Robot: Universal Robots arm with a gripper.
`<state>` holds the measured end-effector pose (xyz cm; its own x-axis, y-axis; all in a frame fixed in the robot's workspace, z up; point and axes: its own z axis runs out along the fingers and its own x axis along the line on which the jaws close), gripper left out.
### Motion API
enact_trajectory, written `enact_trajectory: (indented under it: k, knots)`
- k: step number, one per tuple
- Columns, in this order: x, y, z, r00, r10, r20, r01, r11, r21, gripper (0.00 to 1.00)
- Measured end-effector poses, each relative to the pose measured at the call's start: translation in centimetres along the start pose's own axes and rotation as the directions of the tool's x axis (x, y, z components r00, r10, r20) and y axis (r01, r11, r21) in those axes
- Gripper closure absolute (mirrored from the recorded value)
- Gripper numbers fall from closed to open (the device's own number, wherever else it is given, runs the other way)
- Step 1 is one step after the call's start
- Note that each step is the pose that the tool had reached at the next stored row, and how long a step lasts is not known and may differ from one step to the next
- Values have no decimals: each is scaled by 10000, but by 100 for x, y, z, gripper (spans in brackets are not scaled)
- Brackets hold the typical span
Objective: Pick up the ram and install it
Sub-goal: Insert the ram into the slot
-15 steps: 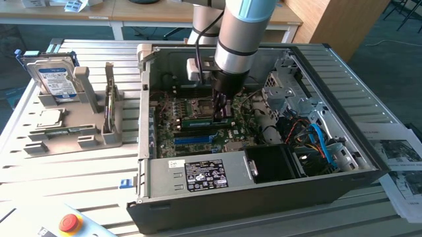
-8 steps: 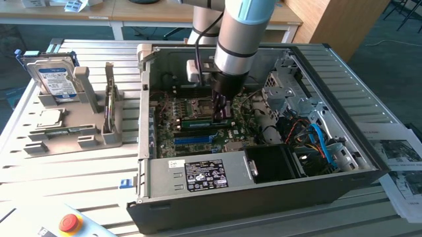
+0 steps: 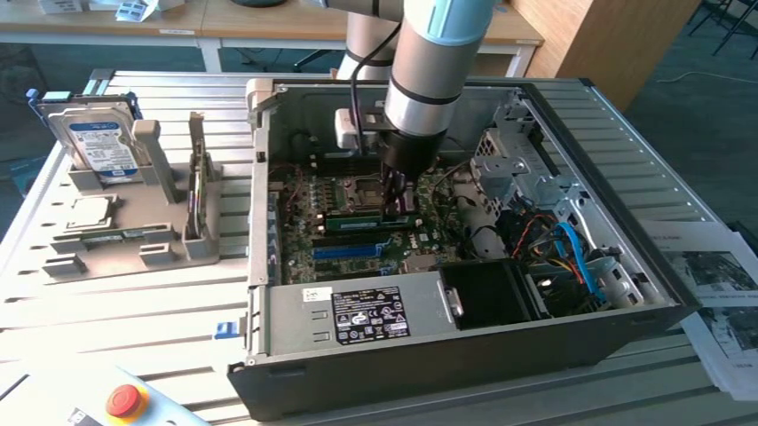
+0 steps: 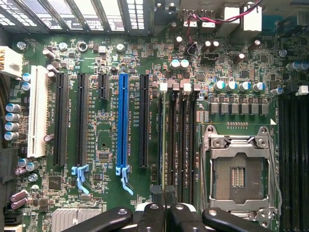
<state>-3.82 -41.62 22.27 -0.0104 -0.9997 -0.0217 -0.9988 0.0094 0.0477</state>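
Ram [image 3: 355, 214] pinched in claw [image 3: 399, 201], at memory slots [image 4: 182, 145]

An open PC case [image 3: 474, 355] sits mid-frame on the desk [image 3: 142, 311], its power supply [image 3: 355, 315] at lower center. A hard drive [image 3: 101, 142] stands in a grey holder [image 3: 119, 257] upper left. A red button [image 3: 124, 401] sits lower left, papers [image 3: 722, 284] at right. The motherboard [image 4: 106, 145] carries a blue slot [image 4: 122, 121] and a CPU socket [image 4: 239, 176].

Green ram [image 3: 353, 214], green motherboard [image 4: 106, 140], blue slot [image 4: 122, 121], white slot [image 4: 37, 118]
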Motion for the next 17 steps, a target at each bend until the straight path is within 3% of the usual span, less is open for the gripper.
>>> enact_trajectory:
  k: [8, 12, 17]
  knots:
    - [0, 0, 1, 10000, 0, 2, 0, 10000, 1, 87]
    - [0, 0, 1, 10000, 0, 2, 0, 10000, 0, 69]
    - [0, 0, 0, 10000, 0, 1, 0, 10000, 0, 69]
